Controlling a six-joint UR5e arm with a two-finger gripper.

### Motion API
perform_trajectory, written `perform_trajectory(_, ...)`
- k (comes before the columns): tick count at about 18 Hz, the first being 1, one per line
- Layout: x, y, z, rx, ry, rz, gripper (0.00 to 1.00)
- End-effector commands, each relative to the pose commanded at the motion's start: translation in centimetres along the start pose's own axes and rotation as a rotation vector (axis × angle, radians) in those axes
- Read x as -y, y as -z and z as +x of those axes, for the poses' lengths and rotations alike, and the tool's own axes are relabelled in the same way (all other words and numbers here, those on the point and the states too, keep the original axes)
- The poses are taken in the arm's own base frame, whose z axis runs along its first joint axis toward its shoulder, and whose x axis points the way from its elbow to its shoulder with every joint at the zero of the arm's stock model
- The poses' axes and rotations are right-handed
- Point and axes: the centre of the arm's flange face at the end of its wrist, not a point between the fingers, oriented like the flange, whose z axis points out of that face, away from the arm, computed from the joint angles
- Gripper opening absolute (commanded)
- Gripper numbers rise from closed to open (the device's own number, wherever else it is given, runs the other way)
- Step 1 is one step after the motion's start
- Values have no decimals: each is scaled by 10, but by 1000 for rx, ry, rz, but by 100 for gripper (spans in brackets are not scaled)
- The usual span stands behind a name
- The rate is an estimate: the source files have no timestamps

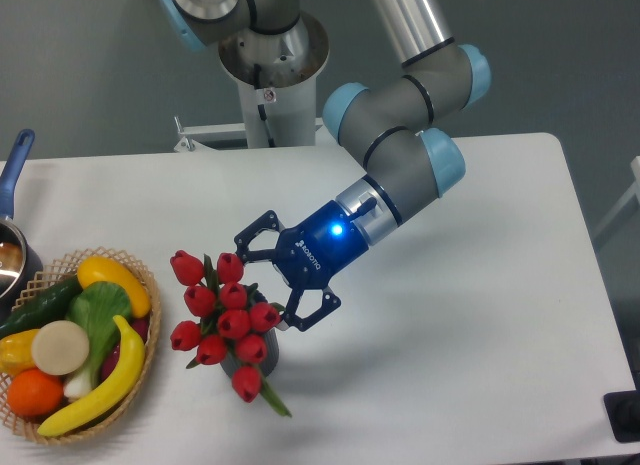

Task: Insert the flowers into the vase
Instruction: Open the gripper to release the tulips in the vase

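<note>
Light, floppy flowers (222, 310) crowd the vase (262, 363) at lower centre; the spread claw (268, 277) should pinch stems, not buds.

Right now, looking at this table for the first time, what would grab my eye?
Most likely the bunch of red tulips at front centre, hiding most of a dark vase beneath. Beside them on the right hangs the arm's blue-lit end effector, fingers spread. At the left edge sits a wicker basket of colourful fruit and vegetables.
</note>
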Motion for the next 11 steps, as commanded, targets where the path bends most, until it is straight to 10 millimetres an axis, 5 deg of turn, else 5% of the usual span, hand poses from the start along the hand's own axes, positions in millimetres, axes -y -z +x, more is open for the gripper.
perform_trajectory(11, 7, 34, 22, 150, -42, -220, 100)
